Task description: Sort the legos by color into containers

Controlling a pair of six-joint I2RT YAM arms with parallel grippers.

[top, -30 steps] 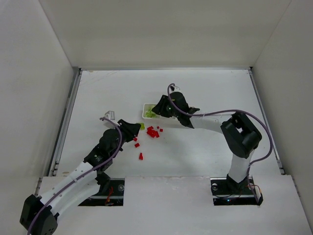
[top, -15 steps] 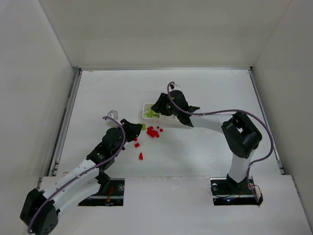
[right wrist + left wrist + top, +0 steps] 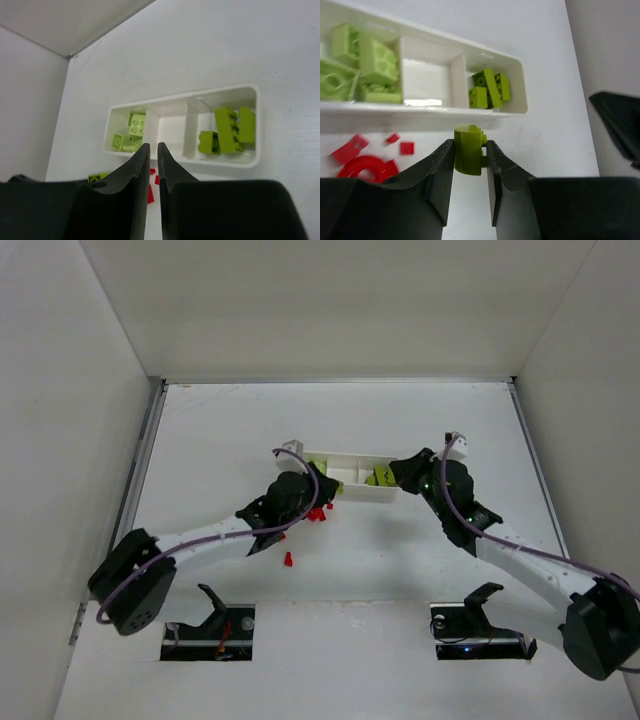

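- The tray point(image 3: 352, 466) lies long and white on the surface point(image 3: 220, 430), split by thin walls into three square compartments.
- The left tool point(image 3: 470, 149) is just beside the tray's near wall, in front of the middle compartment. It is clamped on one lime brick point(image 3: 467, 157). The brick stands upright between the fingers point(image 3: 440, 170), outside the tray.
- The right tool point(image 3: 153, 150) is beside the tray's right end in the top view. Its fingers point(image 3: 137, 170) are narrow, almost touching, with only a thin slit between them and nothing in it.
- The tray's left compartment point(image 3: 395, 47) holds a heap of pale lime bricks point(image 3: 362, 62), studs showing.
- The middle compartment point(image 3: 425, 80) shows only its white floor.
- The right compartment point(image 3: 517, 85) holds a few darker lime bricks point(image 3: 490, 90), bunched together, one tilted across the others.
- The red pieces point(image 3: 318, 512) lie loose on the surface just beside the tray's near wall, toward its left half, none inside the tray.
- One more red piece point(image 3: 287, 560) sits alone, farther from the tray on the same near side.
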